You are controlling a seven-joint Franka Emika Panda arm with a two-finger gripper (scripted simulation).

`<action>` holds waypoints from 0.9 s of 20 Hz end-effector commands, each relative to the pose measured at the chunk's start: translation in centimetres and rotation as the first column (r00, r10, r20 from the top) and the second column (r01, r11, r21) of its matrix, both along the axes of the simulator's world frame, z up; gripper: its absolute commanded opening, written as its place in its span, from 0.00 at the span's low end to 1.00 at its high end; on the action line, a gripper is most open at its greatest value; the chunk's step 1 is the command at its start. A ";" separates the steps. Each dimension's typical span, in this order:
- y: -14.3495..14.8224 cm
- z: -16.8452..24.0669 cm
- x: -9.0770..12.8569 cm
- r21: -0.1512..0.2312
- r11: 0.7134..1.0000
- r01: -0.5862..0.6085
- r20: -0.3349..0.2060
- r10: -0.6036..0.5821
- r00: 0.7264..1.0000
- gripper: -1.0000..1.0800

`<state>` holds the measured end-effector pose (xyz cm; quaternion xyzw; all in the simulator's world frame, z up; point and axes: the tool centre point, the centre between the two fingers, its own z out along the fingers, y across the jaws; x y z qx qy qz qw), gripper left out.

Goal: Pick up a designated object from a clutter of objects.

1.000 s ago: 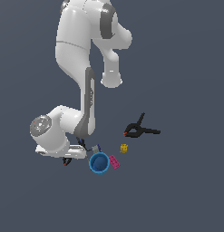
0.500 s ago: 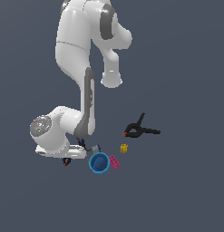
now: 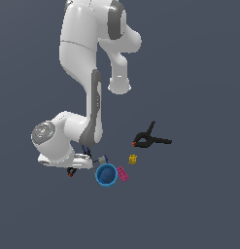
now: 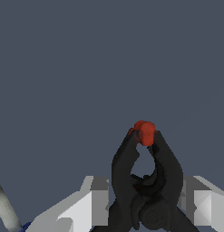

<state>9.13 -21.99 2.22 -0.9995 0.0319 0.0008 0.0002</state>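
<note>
The designated object, a small black spring clamp (image 4: 147,181) with red tips, lies between my gripper's (image 4: 147,204) two grey fingers (image 4: 99,199), which press against its sides. In the exterior view only a bit of this clamp (image 3: 71,171) with a red tip peeks out under the low white hand, on the exterior view's left of the clutter. My gripper (image 3: 75,168) is down at floor level, shut on the clamp. The clamp's handles are hidden behind the hand.
Close on the exterior view's right of the hand stand a blue round cup (image 3: 106,175), a pink brick (image 3: 122,173), a small grey piece (image 3: 102,159) and a tiny yellow block (image 3: 132,159). The larger black clamp (image 3: 149,139) lies farther right.
</note>
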 end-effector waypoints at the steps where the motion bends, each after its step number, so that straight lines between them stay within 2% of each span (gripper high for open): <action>1: 0.1 0.8 -0.2 0.000 1.000 0.000 0.001 0.000 1.000 0.00; 9: 0.9 5.3 -1.9 0.000 1.000 0.000 0.002 0.000 1.000 0.00; 18: 2.3 13.2 -4.7 0.001 1.000 0.000 0.002 0.000 1.000 0.00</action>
